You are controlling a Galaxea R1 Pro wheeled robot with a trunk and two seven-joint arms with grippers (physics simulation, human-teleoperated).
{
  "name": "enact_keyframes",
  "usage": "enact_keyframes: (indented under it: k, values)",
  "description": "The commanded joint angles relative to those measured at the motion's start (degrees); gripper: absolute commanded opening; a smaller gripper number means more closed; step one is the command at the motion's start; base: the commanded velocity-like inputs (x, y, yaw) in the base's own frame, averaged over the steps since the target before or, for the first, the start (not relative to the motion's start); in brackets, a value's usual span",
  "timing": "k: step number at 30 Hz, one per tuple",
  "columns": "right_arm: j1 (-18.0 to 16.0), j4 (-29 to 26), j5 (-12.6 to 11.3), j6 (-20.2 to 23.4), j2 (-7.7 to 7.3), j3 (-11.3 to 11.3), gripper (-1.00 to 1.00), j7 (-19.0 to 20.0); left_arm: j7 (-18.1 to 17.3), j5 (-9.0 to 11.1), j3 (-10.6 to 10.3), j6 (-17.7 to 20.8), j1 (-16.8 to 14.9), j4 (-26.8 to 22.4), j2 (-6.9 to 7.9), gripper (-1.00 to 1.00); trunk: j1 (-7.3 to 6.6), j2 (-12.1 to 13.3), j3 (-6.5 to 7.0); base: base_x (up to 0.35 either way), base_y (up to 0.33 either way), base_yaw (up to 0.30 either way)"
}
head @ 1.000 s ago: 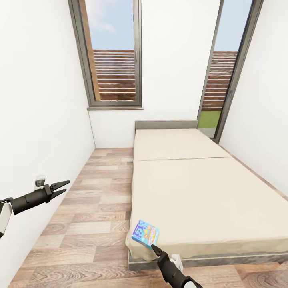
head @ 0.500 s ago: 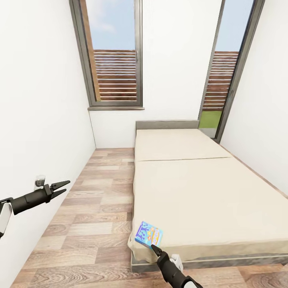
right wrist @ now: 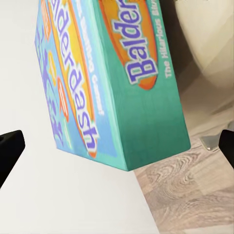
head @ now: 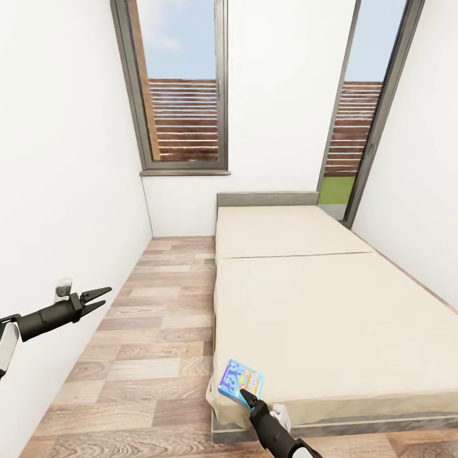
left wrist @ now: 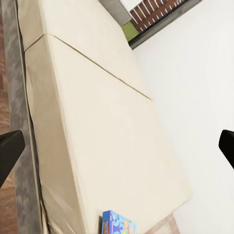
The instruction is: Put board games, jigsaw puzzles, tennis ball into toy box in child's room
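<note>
A: What changed from a second ago?
B: Whole head view has slid a bit, so the camera moved. The bed sits slightly further right and lower in frame. The blue board game has drifted right and down in frame while the right gripper stayed in the same spot. Left gripper is in the same spot in frame as before.

A: Right gripper state?
B: Open. Head view shows its tip right at the lower edge of the game box, but the fingers are hidden behind the box and arm. In the right wrist view the box looms close, teal side and "Balderdash" lettering readable, with two dark fingertips at the frame edges, one each side. They don't press on the box.

A: Where's the box exactly?
B: At the near left corner of the bed, tilted, over the beige mattress edge. The left wrist view catches it too, at the mattress corner.

A: Left gripper?
B: Released, jaws spread, nothing between them. It hangs out over the wood floor, near the white wall, well apart from the bed.

A: Rest of the scene?
B: Grey headboard at the far end, two tall dark-framed windows, wood slat fence outside. The mattress is split by a seam across it.
</note>
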Motion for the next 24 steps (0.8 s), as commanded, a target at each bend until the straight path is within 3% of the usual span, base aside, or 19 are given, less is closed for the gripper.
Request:
enact_keyframes:
  k: [1,20,24]
  values:
    - [0.0,0.0,-0.5,0.6,0.02,-0.3,1.00,0.1,-0.1,0.1,0.0,0.3,0.0,0.0,-0.01,1.00,-0.01,0.0,-0.05,0.005,0.003,0.000]
    - [0.0,0.0,-0.5,0.6,-0.02,-0.3,1.00,0.1,-0.2,0.1,0.0,0.3,0.0,0.0,-0.34,1.00,-0.01,0.0,-0.05,0.001,0.000,0.000]
    - [0.0,0.0,-0.5,0.6,-0.02,-0.3,1.00,0.1,-0.1,0.1,0.0,0.4,0.0,0.0,-0.34,1.00,-0.89,1.6,0.66,0.000,0.000,0.000]
